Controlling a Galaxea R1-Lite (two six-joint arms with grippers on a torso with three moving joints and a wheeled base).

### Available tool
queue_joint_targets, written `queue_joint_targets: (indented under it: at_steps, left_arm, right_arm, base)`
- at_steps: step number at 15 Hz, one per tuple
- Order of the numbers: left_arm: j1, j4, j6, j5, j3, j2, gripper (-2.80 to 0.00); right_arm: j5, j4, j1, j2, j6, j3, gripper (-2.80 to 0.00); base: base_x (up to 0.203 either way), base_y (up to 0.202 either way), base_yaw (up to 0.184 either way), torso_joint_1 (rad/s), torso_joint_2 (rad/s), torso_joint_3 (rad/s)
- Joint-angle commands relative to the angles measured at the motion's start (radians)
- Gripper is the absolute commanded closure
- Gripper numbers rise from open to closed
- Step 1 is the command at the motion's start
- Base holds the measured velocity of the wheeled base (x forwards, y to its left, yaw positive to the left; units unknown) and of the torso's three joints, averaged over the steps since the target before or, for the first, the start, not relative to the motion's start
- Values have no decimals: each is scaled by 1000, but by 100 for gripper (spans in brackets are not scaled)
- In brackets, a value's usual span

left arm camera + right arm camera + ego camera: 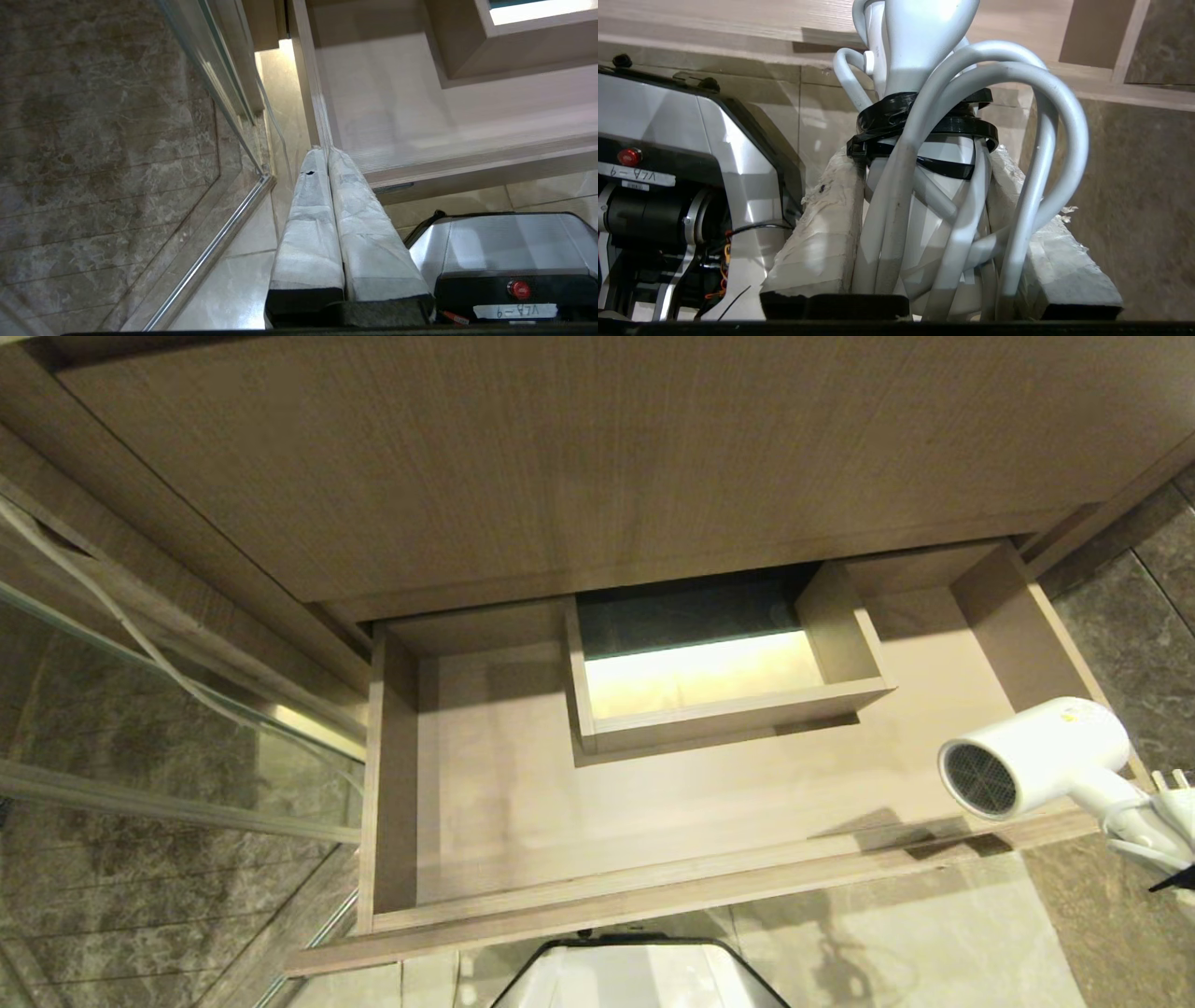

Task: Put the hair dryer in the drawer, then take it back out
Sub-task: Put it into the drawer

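Head view: one drawer (523, 821) stands open, one hair dryer (1036, 758) above its front right corner, probably clear of the wood. Left wrist view: left gripper (327, 151) clenched, empty, by the front left corner. Right wrist view: right gripper (924, 196) grasps the dryer's handle and one looped cord (1045, 154)

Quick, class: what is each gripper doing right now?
Left gripper: shut, holding nothing.
Right gripper: shut on the hair dryer handle and bundled cord.
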Motion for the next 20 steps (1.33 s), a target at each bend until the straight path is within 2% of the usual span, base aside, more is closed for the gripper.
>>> queue_joint_targets:
  at_steps: [1, 6, 12, 20]
  left_arm:
    - [-1, 1, -1, 0, 2, 0, 0]
    - [-1, 1, -1, 0, 0, 0, 0]
    - [-1, 1, -1, 0, 2, 0, 0]
    - [-1, 1, -1, 0, 2, 0, 0]
  right_arm:
    - [1, -1, -7, 29, -1, -8, 0]
    - [4, -29, -34, 109, 0, -38, 0]
    - [5, -88, -67, 389, 2, -160, 0]
    - [2, -431, -68, 925, -4, -440, 0]
  base:
    - [0, 0, 0, 112, 104, 185]
    - [0, 0, 0, 60, 30, 76]
    - [0, 0, 0, 12, 4, 18]
    - [0, 0, 0, 0, 0, 0]
